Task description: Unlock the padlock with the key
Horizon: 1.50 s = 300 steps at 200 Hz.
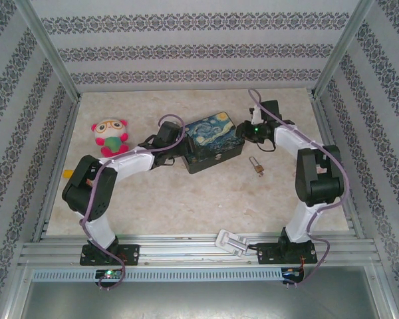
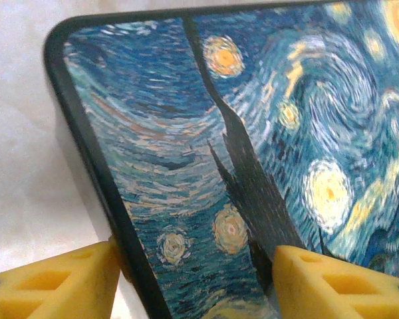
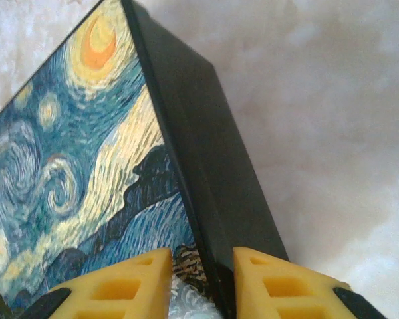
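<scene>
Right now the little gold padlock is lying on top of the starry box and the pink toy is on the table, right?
Not quite. The top view shows the padlock lying on the table, beside the starry box, not on top of it. The pink toy is on the table, yes.

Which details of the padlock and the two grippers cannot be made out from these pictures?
- padlock: too small in the top view to tell whether its shackle is open.
- right gripper: the bottom edge of its wrist view cuts its fingers off; whether they pinch the tin box is unclear.
- left gripper: fingers likewise cut off; contact with the box is unclear.
</scene>
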Each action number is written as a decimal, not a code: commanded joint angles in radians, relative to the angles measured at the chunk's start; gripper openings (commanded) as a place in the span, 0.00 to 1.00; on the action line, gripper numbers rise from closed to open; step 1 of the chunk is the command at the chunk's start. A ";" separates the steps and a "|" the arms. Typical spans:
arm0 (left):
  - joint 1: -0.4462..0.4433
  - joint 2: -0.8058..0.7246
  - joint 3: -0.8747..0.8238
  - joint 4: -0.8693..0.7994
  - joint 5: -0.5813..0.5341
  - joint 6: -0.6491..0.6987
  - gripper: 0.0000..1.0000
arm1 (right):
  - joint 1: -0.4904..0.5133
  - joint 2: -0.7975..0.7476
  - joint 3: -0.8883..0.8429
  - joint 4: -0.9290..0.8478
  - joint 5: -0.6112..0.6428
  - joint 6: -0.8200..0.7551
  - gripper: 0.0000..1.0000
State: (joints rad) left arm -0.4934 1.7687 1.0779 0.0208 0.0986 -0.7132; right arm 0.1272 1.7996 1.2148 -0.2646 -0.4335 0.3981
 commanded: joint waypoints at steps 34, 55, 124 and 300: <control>0.023 0.044 0.063 0.067 0.062 0.031 0.65 | 0.084 -0.176 -0.131 -0.020 0.083 0.044 0.30; 0.026 0.045 0.065 0.069 0.062 0.032 0.66 | 0.094 -0.202 -0.164 -0.024 0.103 0.054 0.31; 0.040 0.022 0.042 0.073 0.061 0.027 0.74 | 0.129 -0.215 -0.183 -0.036 0.138 0.070 0.35; 0.139 -0.605 -0.356 -0.014 -0.411 0.366 0.99 | 0.040 -0.807 -0.436 -0.134 0.657 -0.114 0.98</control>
State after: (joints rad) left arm -0.3645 1.2213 0.7902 0.0067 -0.1947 -0.4442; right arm 0.1783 1.0634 0.8364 -0.4301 0.0990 0.3099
